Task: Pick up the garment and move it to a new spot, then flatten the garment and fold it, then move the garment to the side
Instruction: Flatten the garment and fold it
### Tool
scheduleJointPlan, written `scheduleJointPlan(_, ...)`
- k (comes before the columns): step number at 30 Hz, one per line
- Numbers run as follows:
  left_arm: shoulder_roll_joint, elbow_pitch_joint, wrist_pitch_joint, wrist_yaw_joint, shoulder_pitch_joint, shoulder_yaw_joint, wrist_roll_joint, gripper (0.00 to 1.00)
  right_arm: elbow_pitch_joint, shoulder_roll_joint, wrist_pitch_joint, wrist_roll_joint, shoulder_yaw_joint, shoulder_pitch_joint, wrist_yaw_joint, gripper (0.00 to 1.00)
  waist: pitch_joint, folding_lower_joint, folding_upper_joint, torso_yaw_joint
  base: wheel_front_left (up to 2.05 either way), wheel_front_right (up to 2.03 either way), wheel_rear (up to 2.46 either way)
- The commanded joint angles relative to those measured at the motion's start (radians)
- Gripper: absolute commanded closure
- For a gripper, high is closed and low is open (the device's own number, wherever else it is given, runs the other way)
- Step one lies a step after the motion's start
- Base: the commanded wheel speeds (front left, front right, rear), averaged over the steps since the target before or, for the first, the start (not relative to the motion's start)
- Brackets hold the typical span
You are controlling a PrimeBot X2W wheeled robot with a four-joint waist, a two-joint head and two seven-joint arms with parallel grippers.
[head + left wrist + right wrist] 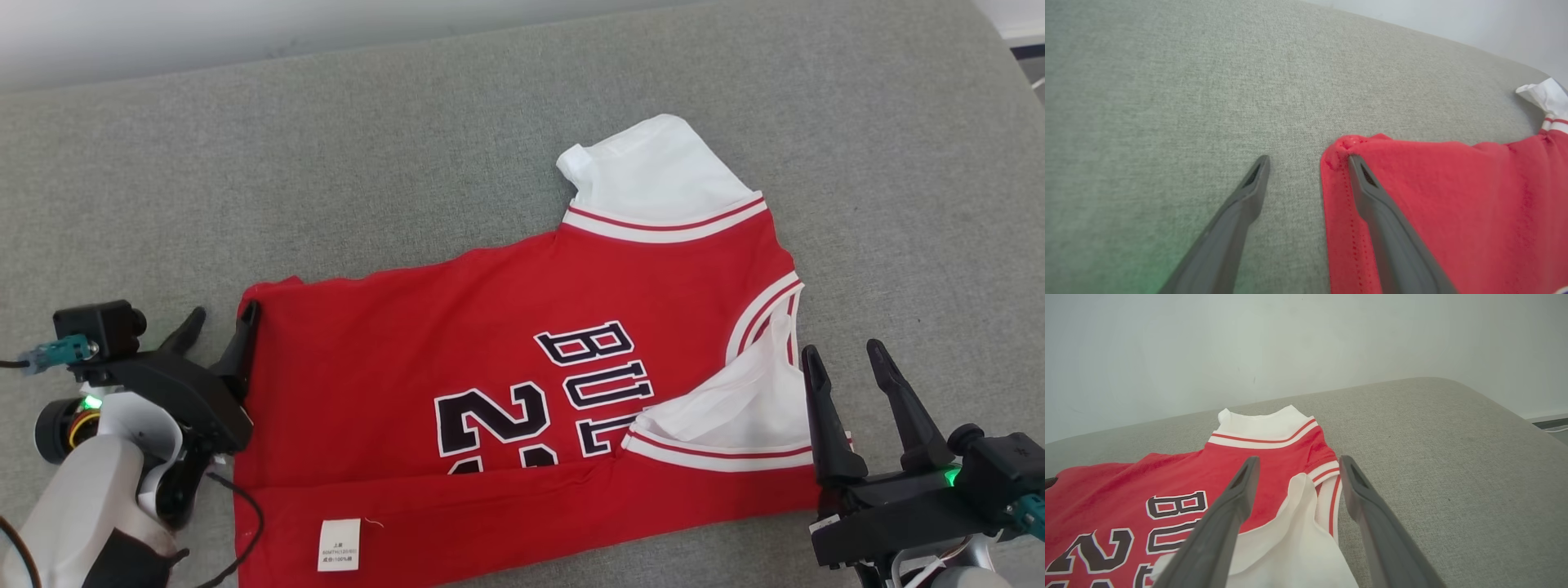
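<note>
At the jersey's left end, our left gripper (224,314) sits with its jaws spread wide and nothing held. In the left wrist view one finger is over the grey cushion (408,122) just off the jersey's hem, and the other is over the red cloth at the hem's far corner. The jaws therefore straddle that edge. We cannot tell whether the finger presses the cloth or only hovers.

The jersey (531,327) lies spread flat across the middle of the cushion, with the hem to our left and the shoulders to our right. Along its near edge a long strip is turned over onto the front, showing the white label (339,545) and covering part of the number. The near sleeve (735,408) is tucked inward across the lettering. The far sleeve (653,163) sticks out beyond the jersey's far edge.

At the jersey's right end, our right gripper (842,349) is also wide open and empty, its fingers just beside the neckline and the tucked sleeve.

We judge that moving and flattening are done and one lengthwise fold is in. The far side, a crosswise fold and the move aside are left.
</note>
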Motion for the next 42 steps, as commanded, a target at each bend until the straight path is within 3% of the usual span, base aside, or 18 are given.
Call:
scheduleJointPlan(1, 0.000, 0.017, -0.003, -0.008, -0.001, -0.004, -0.011, 0.00, 0.003, -0.004, -0.008, 0.004, 0.001, -0.006, -0.001, 0.00, 0.009, -0.0001, -0.0001, -0.001, 0.00, 0.00, 0.00)
scheduleJointPlan(17, -0.029, -0.010, 0.008, -0.065, -0.010, -0.059, -0.041, 0.00, 0.016, -0.007, -0.010, 0.024, 0.000, -0.019, -0.001, 0.00, 0.027, -0.0001, -0.0001, 0.004, 0.00, 0.00, 0.00)
scheduleJointPlan(18, -0.028, -0.014, 0.012, -0.069, -0.008, -0.061, -0.045, 0.05, 0.016, -0.007, -0.010, 0.026, 0.001, -0.020, -0.001, 0.00, 0.028, -0.0001, -0.0001, 0.004, 0.00, 0.00, 0.00)
scheduleJointPlan(19, -0.027, -0.018, 0.018, -0.072, -0.007, -0.067, -0.048, 0.23, 0.017, -0.007, -0.009, 0.025, 0.002, -0.020, -0.001, 0.00, 0.028, -0.0001, -0.0001, 0.004, 0.00, 0.00, 0.00)
scheduleJointPlan(20, -0.026, -0.020, 0.026, -0.072, -0.004, -0.074, -0.051, 0.56, 0.017, -0.007, -0.010, 0.026, 0.002, -0.022, -0.001, 0.00, 0.029, -0.0001, -0.0001, 0.004, 0.00, 0.00, 0.00)
scheduleJointPlan(21, -0.026, -0.022, 0.033, -0.073, -0.001, -0.079, -0.054, 1.00, 0.018, -0.007, -0.010, 0.028, 0.003, -0.023, -0.001, 0.00, 0.028, -0.0001, -0.0001, 0.004, 0.00, 0.00, 0.00)
scheduleJointPlan(24, -0.019, -0.031, 0.022, -0.073, -0.001, -0.081, -0.050, 1.00, 0.020, -0.007, -0.013, 0.032, 0.003, -0.024, -0.001, 0.00, 0.029, -0.0001, -0.0001, 0.003, 0.00, 0.00, 0.00)
scheduleJointPlan(31, -0.013, -0.054, -0.050, -0.026, 0.002, -0.056, -0.031, 1.00, 0.014, -0.014, -0.034, 0.021, -0.030, -0.042, -0.001, 0.00, 0.012, -0.0001, -0.0001, 0.006, 0.00, 0.00, 0.00)
scheduleJointPlan(37, -0.014, -0.150, -0.141, 0.057, 0.048, -0.042, 0.006, 1.00, 0.016, -0.043, -0.033, 0.039, -0.111, -0.121, -0.001, 0.00, -0.020, -0.0001, -0.0001, 0.026, 0.00, 0.00, 0.00)
scheduleJointPlan(42, -0.019, -0.252, -0.145, 0.102, 0.088, -0.054, 0.027, 1.00, 0.093, -0.106, -0.007, 0.076, -0.139, -0.246, -0.001, 0.00, -0.026, -0.0001, -0.0001, 0.049, 0.00, 0.00, 0.00)
